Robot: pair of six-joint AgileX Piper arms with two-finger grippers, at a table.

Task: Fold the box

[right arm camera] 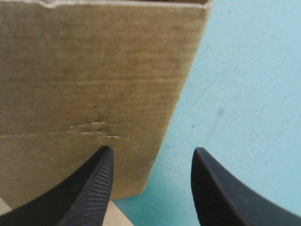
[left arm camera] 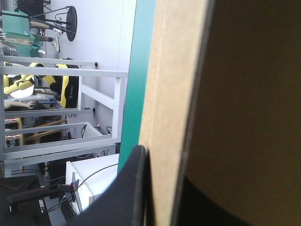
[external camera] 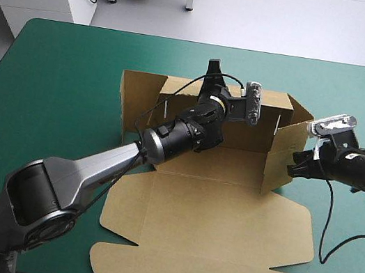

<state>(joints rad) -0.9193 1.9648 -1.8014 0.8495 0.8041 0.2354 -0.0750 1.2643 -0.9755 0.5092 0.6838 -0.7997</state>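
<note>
- The black fingers [left arm camera: 127, 193] of the left gripper [external camera: 214, 71] are seen all but closed on a raised wall of the brown box [external camera: 213, 205], with the board pinched between them.
- This grip is placed at the top edge of the wall that stands toward the desk's far edge.
- The fingers [right arm camera: 91, 188] of the right gripper [external camera: 296, 167] are held wide apart, and nothing is clasped by them.
- One of these fingers is seen in front of the outer face of the wall on the box's right side. The other is seen over the teal-green cover [right arm camera: 244, 84]. The wall's end edge is lined up with the gap between them.
- Whether that wall is touched by the right gripper cannot be told.
- The box is found at the middle of the desk [external camera: 57, 86]. Its far and right walls are raised, and its wide lid panel is laid flat toward the desk's near edge.
</note>
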